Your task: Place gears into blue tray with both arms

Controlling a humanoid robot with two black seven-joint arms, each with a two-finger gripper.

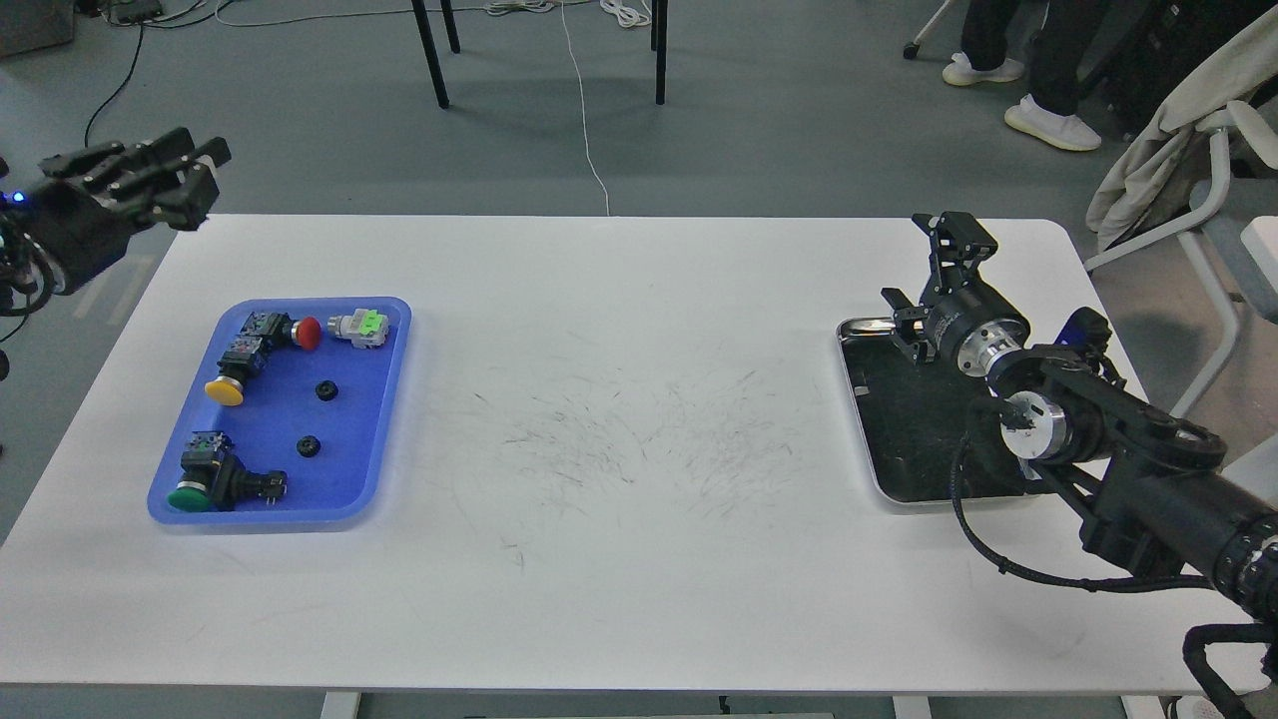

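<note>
The blue tray (pixel 351 439) lies at the table's left. Two small black gears rest on its floor, one (pixel 324 390) near the middle and one (pixel 309 445) a little nearer me. My left gripper (pixel 195 165) hangs raised beyond the table's far left corner, well clear of the tray; its dark fingers overlap, so their state is unclear. My right gripper (pixel 921 272) stands over the far edge of the steel tray (pixel 861 439), its two prongs apart and holding nothing.
Several push-buttons share the blue tray: red (pixel 308 333), green-and-white (pixel 361 327), yellow (pixel 226 390) and green (pixel 190 494). A chair (pixel 1198 170) with draped cloth stands off the table's right corner. A person's feet are at the far right.
</note>
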